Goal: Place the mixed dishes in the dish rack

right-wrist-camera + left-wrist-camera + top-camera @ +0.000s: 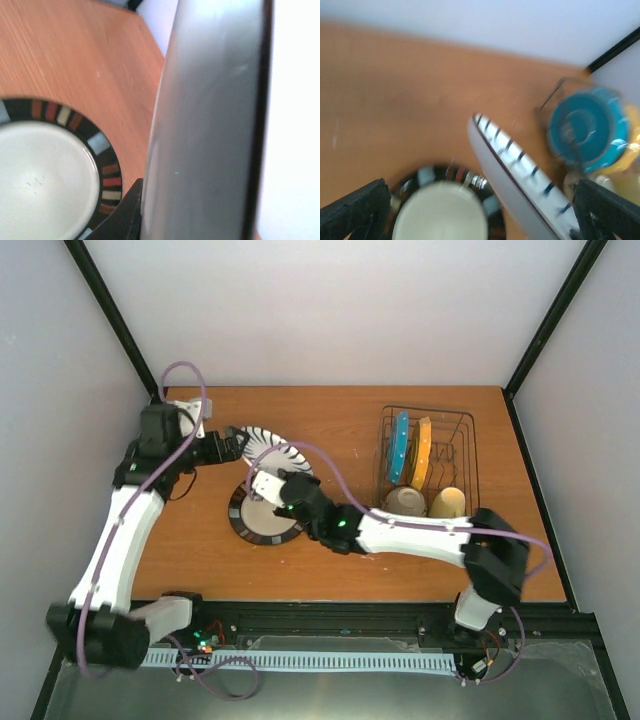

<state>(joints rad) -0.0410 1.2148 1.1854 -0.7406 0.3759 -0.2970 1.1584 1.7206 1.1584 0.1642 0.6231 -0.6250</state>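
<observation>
The white plate with black radial stripes (270, 447) is held on edge above the table, left of the dish rack (470, 445). My right gripper (277, 486) is shut on its near rim; in the right wrist view its grey underside (210, 130) fills the frame beside one black finger (122, 212). My left gripper (236, 445) is open at the plate's left rim, and the plate (520, 165) runs diagonally between its wide-spread fingers (357, 210). The teal plate (400, 445) and orange-yellow plate (424, 452) stand in the rack. The cream bowl (405, 502) and yellow mug (448, 503) sit at its near end.
A plate with a black rim of coloured blocks and a white centre (245, 525) lies flat on the wooden table (330, 430) under the two grippers; it also shows in the wrist views (440, 210) (45, 175). Walls close the table on three sides.
</observation>
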